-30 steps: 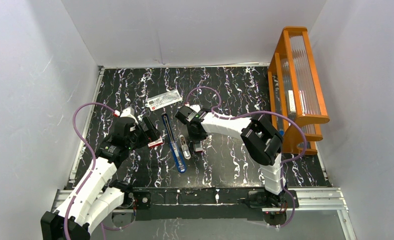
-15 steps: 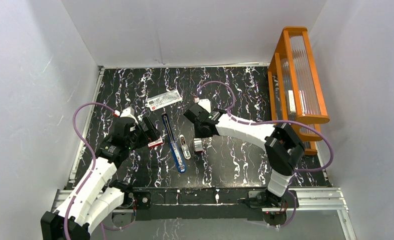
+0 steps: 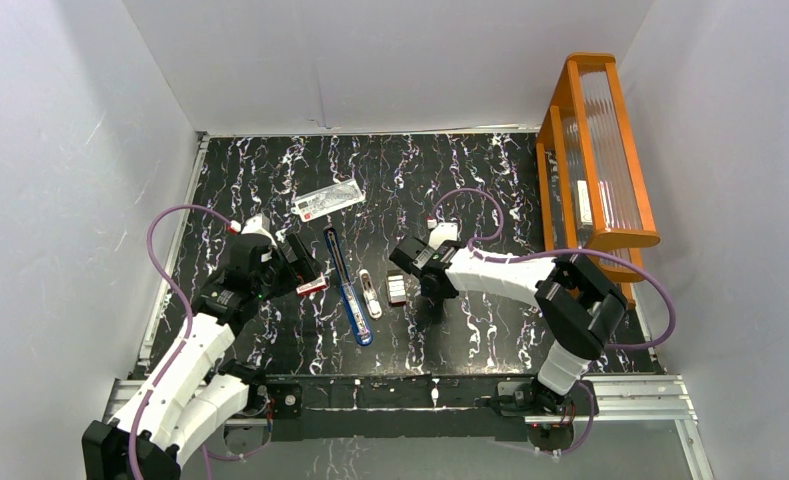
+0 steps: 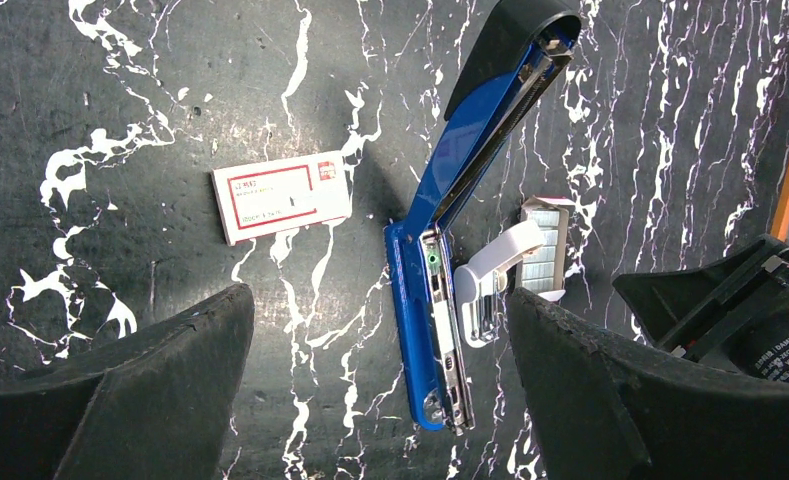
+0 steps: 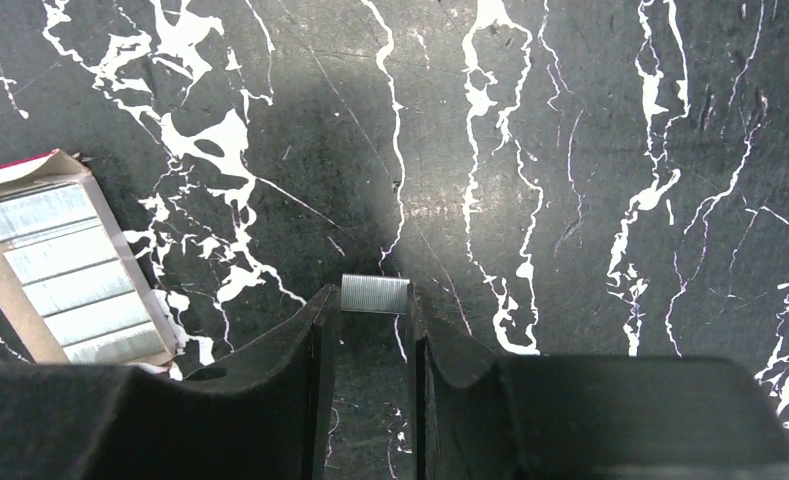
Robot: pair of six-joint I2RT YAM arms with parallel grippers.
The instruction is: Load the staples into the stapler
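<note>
I see my right gripper (image 5: pixel 370 312) pinching a short silvery strip of staples (image 5: pixel 375 294) at centre frame of the right wrist view. The open cardboard tray of staples (image 5: pixel 65 262) lies at the left edge on the black marbled table (image 5: pixel 590 150). In the left wrist view my left gripper (image 4: pixel 380 300) is spread wide. The small blue stapler (image 4: pixel 440 240) lies hinged open at centre, with the red-and-white cardboard sleeve (image 4: pixel 282 196) to its left.

Staple tray (image 5: pixel 60 270) cut off by left edge
</note>
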